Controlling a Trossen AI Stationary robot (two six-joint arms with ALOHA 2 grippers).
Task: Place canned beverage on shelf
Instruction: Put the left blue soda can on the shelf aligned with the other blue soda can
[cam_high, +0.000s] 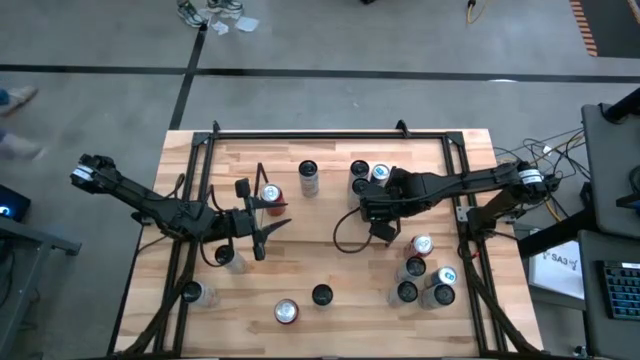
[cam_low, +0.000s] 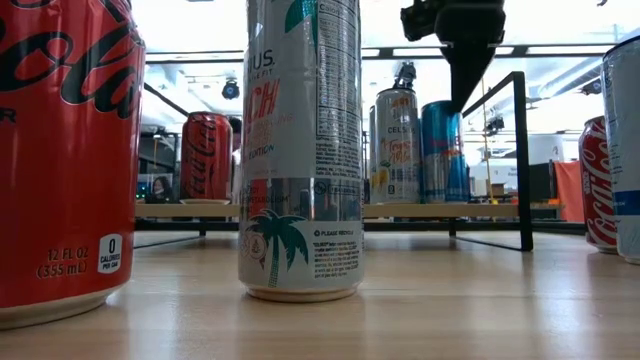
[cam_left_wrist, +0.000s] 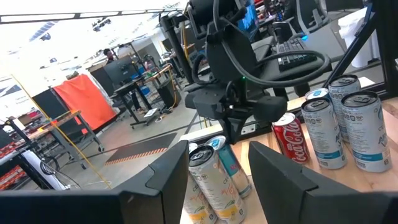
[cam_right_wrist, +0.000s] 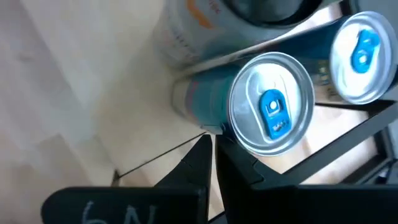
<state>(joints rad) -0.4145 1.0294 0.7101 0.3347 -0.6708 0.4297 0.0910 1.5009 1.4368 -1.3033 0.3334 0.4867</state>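
Near, low view: tall white can (cam_low: 301, 150) stands on counter (cam_low: 420, 310), awaiting pick.
Left end effector (cam_high: 262, 222) spread, empty, beside red can (cam_high: 271, 194).
Right end effector (cam_high: 372, 213) pressed together, empty, above shelf (cam_low: 500, 211) cans.
Far: blue-tab can (cam_right_wrist: 268, 102) already shelved.
Advice: retreat right straight upward, avoid nudging placed cans.
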